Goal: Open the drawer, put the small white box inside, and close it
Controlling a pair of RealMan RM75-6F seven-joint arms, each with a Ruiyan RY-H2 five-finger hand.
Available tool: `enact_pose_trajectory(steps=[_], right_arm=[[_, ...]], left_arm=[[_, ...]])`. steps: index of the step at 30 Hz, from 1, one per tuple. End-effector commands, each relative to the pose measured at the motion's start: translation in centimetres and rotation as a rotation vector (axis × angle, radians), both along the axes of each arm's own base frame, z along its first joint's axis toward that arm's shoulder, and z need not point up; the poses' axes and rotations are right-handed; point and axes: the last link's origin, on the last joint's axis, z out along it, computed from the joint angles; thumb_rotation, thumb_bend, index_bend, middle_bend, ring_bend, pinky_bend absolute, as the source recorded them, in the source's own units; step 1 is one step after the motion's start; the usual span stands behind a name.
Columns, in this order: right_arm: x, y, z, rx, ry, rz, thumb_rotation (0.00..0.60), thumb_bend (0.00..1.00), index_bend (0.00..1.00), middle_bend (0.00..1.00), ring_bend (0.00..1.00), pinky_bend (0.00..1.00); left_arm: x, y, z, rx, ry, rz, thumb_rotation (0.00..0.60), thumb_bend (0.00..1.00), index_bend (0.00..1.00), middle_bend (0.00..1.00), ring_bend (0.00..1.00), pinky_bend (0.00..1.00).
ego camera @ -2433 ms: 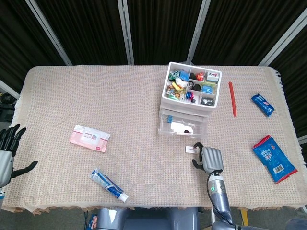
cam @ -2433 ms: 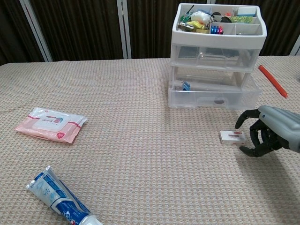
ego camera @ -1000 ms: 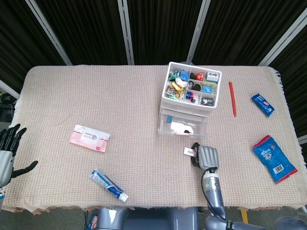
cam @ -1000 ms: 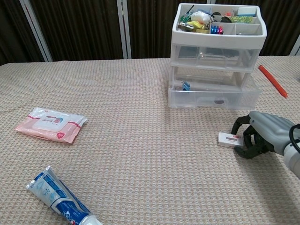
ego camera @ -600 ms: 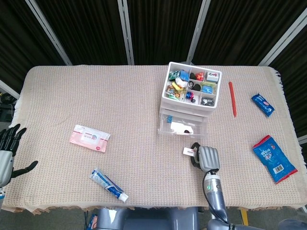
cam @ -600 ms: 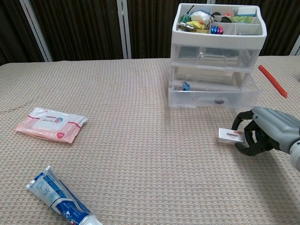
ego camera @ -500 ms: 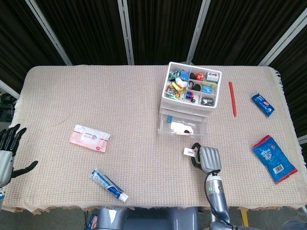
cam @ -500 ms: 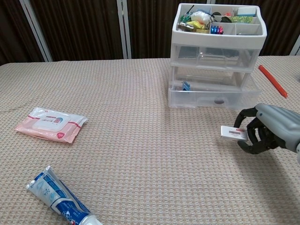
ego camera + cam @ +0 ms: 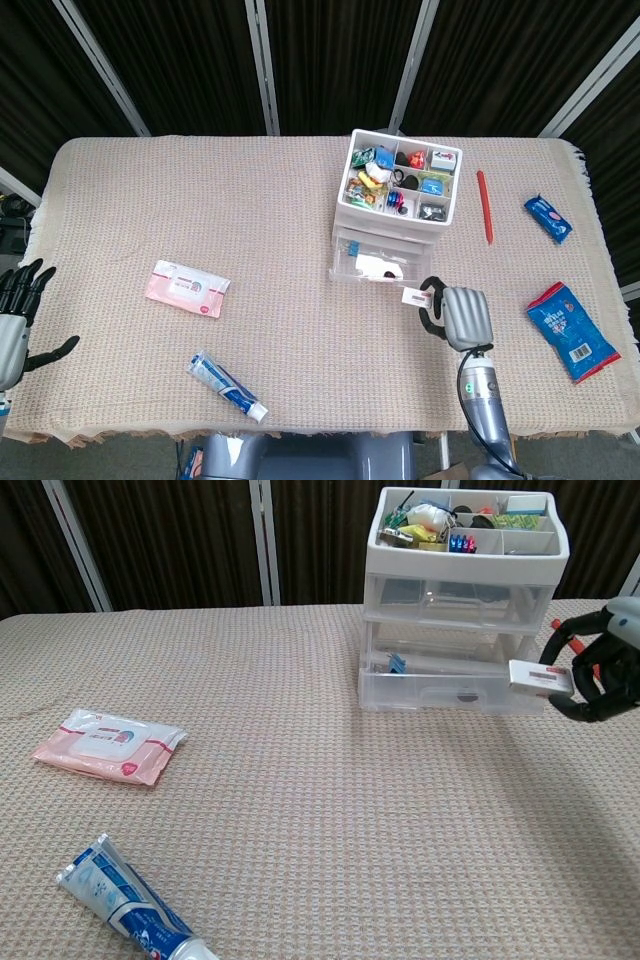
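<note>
My right hand (image 9: 462,314) (image 9: 603,666) holds the small white box (image 9: 418,295) (image 9: 539,677) in its fingertips, lifted off the cloth just in front of the drawer unit's right corner. The clear plastic drawer unit (image 9: 385,243) (image 9: 455,642) stands at the table's back right. Its bottom drawer (image 9: 379,266) (image 9: 455,683) is pulled out toward me and has small items inside. My left hand (image 9: 15,315) hangs at the table's left edge with fingers spread and nothing in it.
A pink wipes pack (image 9: 187,288) (image 9: 107,744) and a toothpaste tube (image 9: 226,386) (image 9: 130,907) lie on the left half. A red pen (image 9: 484,206) (image 9: 581,652), a small blue packet (image 9: 547,218) and a larger blue snack bag (image 9: 571,331) lie right of the drawers. The organiser tray (image 9: 403,180) tops the unit.
My right hand closed on the white box, lifted it off the cloth and carried it up and right, toward the open bottom drawer. The left hand has not moved.
</note>
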Motion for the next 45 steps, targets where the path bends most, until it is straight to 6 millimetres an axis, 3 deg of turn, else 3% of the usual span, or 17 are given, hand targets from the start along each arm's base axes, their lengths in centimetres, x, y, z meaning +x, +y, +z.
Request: enact_pose_trajectory(steps=[1, 10, 18, 23, 30, 38, 45], right_arm=[[1.0, -1.7, 0.6, -0.014, 0.005, -0.002, 0.600, 0.31, 0.68, 0.74, 0.71, 0.63], [2.6, -5.9, -0.2, -0.029, 0.020, -0.053, 0.600, 0.31, 0.66, 0.74, 0.71, 0.63], [2.9, -7.2, -1.1, -0.025, 0.041, -0.091, 0.600, 0.20, 0.36, 0.73, 0.71, 0.63], [3.0, -6.9, -0.8, -0.032, 0.060, -0.088, 0.600, 0.18, 0.29, 0.72, 0.71, 0.63], [2.9, -5.5, 0.3, -0.048, 0.062, -0.049, 0.600, 0.18, 0.29, 0.66, 0.64, 0.60], [0.9, -0.7, 2.5, -0.074, 0.145, 0.128, 0.600, 0.17, 0.31, 0.42, 0.37, 0.47], [-2.9, 3.6, 2.6, -0.026, 0.388, 0.364, 0.600, 0.17, 0.29, 0.19, 0.07, 0.15]], left_arm=[[0.0, 0.0, 0.0, -0.001, -0.001, 0.001, 0.600, 0.19, 0.07, 0.00, 0.00, 0.00], [-0.1, 0.1, 0.0, -0.005, -0.009, 0.005, 0.600, 0.19, 0.07, 0.00, 0.00, 0.00], [-0.1, 0.2, 0.1, -0.010, -0.016, 0.009, 0.600, 0.18, 0.07, 0.00, 0.00, 0.00], [-0.1, 0.1, 0.1, -0.009, -0.017, 0.006, 0.600, 0.19, 0.07, 0.00, 0.00, 0.00], [-0.1, 0.0, 0.1, -0.005, -0.014, 0.005, 0.600, 0.19, 0.07, 0.00, 0.00, 0.00], [0.0, 0.0, 0.0, 0.000, -0.006, 0.002, 0.600, 0.18, 0.07, 0.00, 0.00, 0.00], [0.1, 0.0, -0.1, 0.005, 0.004, -0.001, 0.600, 0.19, 0.07, 0.00, 0.00, 0.00]])
